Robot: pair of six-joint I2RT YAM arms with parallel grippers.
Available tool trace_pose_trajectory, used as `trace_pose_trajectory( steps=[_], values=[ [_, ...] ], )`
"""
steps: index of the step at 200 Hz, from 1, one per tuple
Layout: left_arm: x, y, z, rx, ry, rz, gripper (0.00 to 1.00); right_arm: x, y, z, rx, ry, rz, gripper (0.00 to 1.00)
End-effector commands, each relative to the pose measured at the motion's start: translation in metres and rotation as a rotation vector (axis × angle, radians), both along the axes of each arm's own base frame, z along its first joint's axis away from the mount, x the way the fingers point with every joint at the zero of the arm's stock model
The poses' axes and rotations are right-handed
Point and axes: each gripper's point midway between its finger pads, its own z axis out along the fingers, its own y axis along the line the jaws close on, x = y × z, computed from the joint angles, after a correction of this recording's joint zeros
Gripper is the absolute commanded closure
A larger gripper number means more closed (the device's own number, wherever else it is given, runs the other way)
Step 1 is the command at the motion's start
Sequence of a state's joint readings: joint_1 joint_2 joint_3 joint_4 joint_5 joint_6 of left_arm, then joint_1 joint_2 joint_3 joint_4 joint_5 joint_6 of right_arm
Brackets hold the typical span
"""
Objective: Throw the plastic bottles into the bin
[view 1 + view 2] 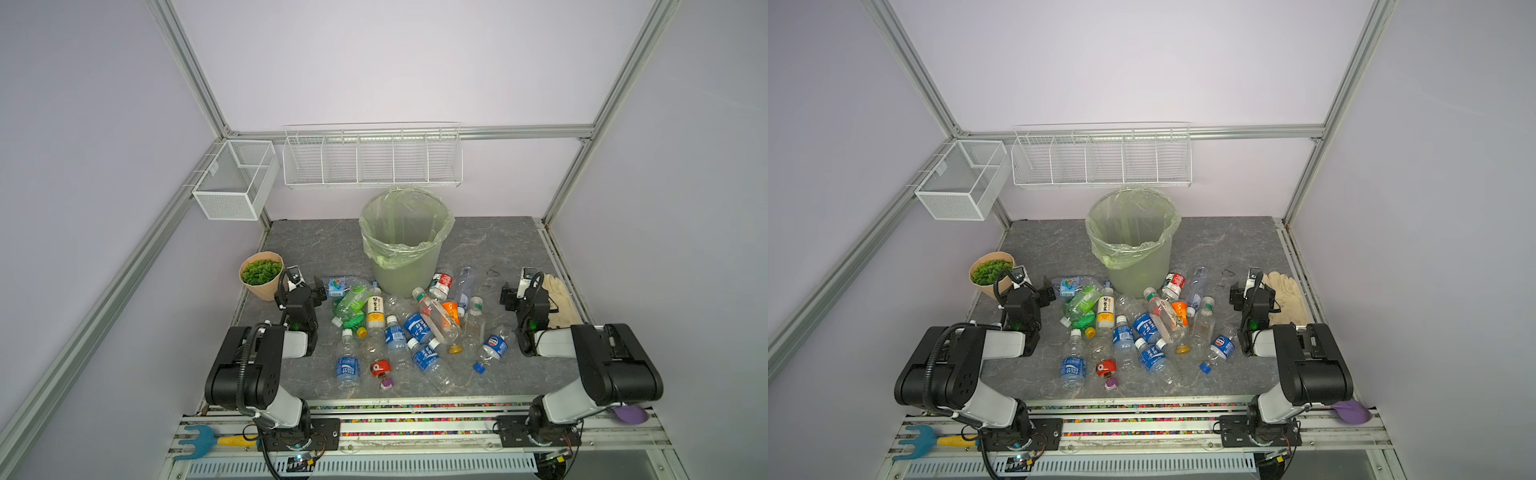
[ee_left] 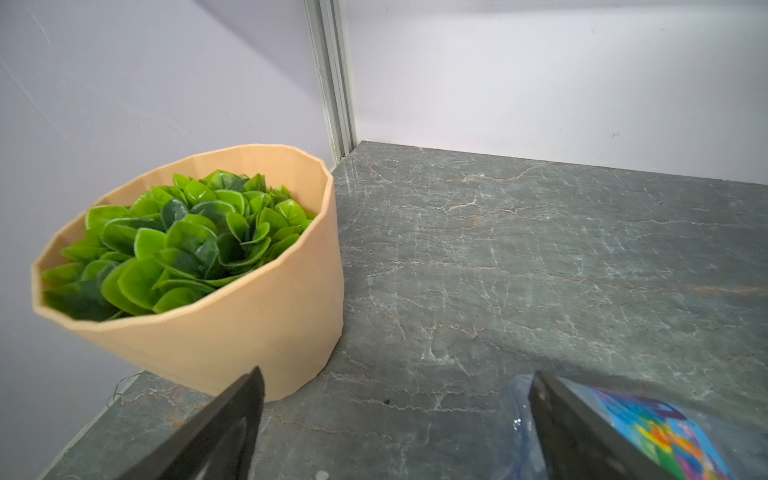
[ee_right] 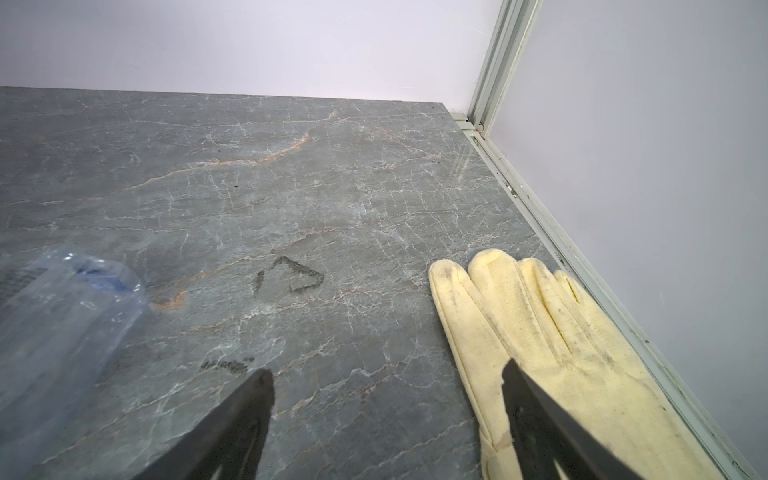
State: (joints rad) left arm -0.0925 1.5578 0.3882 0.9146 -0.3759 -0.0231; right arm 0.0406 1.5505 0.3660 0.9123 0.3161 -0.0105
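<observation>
Several plastic bottles point(image 1: 395, 336) point(image 1: 1123, 334) lie in a heap on the grey marbled table, just in front of the bin point(image 1: 405, 278) point(image 1: 1136, 274). The bin is a tall translucent bucket lined with a pale green bag. My left gripper point(image 1: 305, 286) point(image 2: 397, 374) hovers open at the heap's left edge. A clear bottle with a bright blue label point(image 2: 665, 432) lies beside its finger, and bare table lies between the jaws. My right gripper point(image 1: 524, 291) point(image 3: 387, 368) is open at the heap's right edge, with a crushed clear bottle point(image 3: 62, 316) off to its side.
A tan plant pot point(image 1: 262, 276) point(image 2: 249, 324) stands close beside the left gripper. A cream glove point(image 1: 559, 299) point(image 3: 540, 324) lies under the right gripper's outer finger, by the right wall. White wire baskets point(image 1: 372, 158) hang on the back frame. A blue garden fork point(image 1: 199, 440) lies on the front rail.
</observation>
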Motion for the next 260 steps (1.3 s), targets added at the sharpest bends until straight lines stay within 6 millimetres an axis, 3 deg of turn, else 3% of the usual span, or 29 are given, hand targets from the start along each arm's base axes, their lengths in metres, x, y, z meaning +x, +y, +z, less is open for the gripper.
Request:
trace_pose_trajectory(
  steps=[1,187,221,241,260],
  values=[
    [0.001,0.001,0.003,-0.012,-0.014,0.002,0.01,0.000,0.002,0.006,0.008,-0.023,0.007,0.11],
    [0.000,0.001,0.003,-0.012,-0.016,0.003,0.01,0.000,0.002,0.006,0.008,-0.025,0.006,0.11],
    [0.004,0.013,0.033,0.001,0.041,0.107,0.01,0.000,0.002,0.008,0.009,-0.033,0.009,0.11],
    [0.007,0.012,0.056,-0.001,0.048,0.116,0.01,0.003,0.010,0.023,-0.002,0.010,0.054,0.11],
    [0.005,0.008,0.091,-0.042,-0.018,0.128,0.01,0.006,0.018,0.053,0.019,0.060,0.087,0.11]
  ],
)
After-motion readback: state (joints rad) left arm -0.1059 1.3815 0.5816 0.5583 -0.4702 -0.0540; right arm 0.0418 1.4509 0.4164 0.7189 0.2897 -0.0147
